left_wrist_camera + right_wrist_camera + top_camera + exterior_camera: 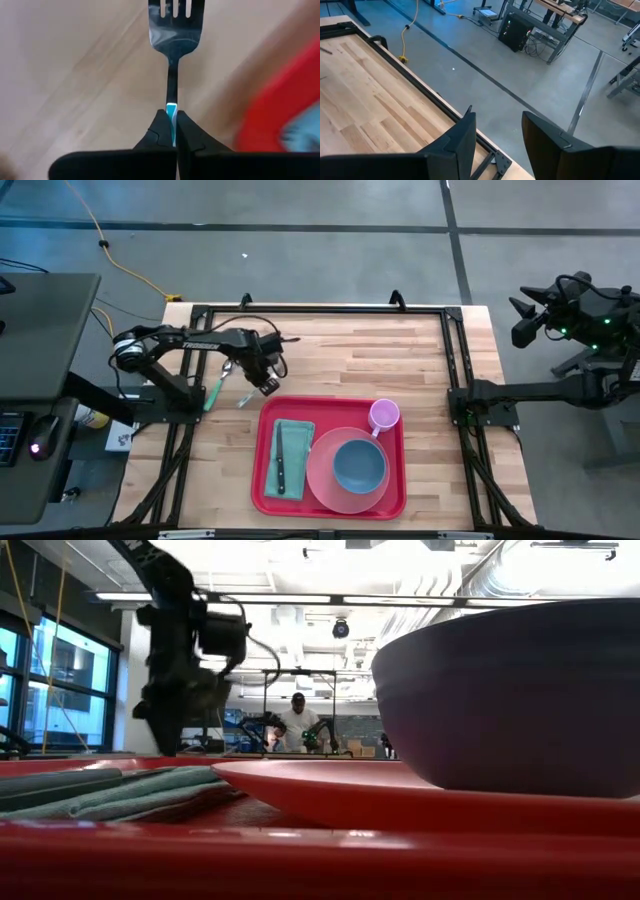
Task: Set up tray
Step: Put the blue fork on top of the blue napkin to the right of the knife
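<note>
- While the left pincer [171, 131] is clamped on the handle of a fork [173, 30], it sits over bare wood of the bench [420, 350], just beyond the far left corner of the tray [262, 495].
- Seen from the left wrist, the fork's metal tines point away from the fingers [156, 134], and a sliver of light blue handle shows between them (the rest of the handle is hidden).
- From above, the tray lies at the near middle of the bench, a red rectangle with a raised rim.
- Inside it, a green napkin [296, 432] lies at the left with a dark knife [281, 465] on top.
- To the right, a round pink plate [322, 485] carries a blue bowl [359, 465].
- At the tray's far right corner stands a small pink cup [384, 416].
- On the bench left of the working arm lies a green-handled utensil [213, 393].
- Off past the bench's right edge, the right pincer [497, 132] waits with its fingers apart, holding nothing.
- Far across the room, in the low view, a person [297, 725] stands beside other equipment.
</note>
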`<state>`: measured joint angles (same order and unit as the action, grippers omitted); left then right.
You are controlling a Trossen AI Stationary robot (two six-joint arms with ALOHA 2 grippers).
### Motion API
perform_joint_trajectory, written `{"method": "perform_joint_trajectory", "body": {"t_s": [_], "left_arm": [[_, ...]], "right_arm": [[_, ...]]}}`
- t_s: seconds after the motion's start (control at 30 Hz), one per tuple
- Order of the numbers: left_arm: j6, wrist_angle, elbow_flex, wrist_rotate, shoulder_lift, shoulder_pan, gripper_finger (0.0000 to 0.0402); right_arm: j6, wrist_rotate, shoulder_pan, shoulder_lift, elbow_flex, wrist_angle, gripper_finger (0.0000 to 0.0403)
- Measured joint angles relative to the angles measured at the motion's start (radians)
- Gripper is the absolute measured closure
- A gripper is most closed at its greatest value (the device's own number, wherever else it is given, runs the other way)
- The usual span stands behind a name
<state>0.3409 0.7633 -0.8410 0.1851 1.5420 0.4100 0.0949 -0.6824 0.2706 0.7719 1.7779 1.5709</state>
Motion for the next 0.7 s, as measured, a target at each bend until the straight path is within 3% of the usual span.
{"method": "perform_joint_trajectory", "body": {"t_s": [0.3,0.5,0.7], "left_arm": [[0.025,0.084,-0.117,0.056,-0.093,-0.025,0.0383],[0.085,0.223,-0.264,0.064,-0.183,-0.121,0.0383],[0.215,0.282,-0.436,-0.063,-0.283,-0.278,0.0383]], "right_arm": [[-0.010,0.004,0.000,0.000,0.000,0.000,0.0265],[-0.028,0.008,0.000,0.000,0.000,0.000,0.0265],[-0.052,0.005,0.000,0.000,0.000,0.000,0.0265]]}}
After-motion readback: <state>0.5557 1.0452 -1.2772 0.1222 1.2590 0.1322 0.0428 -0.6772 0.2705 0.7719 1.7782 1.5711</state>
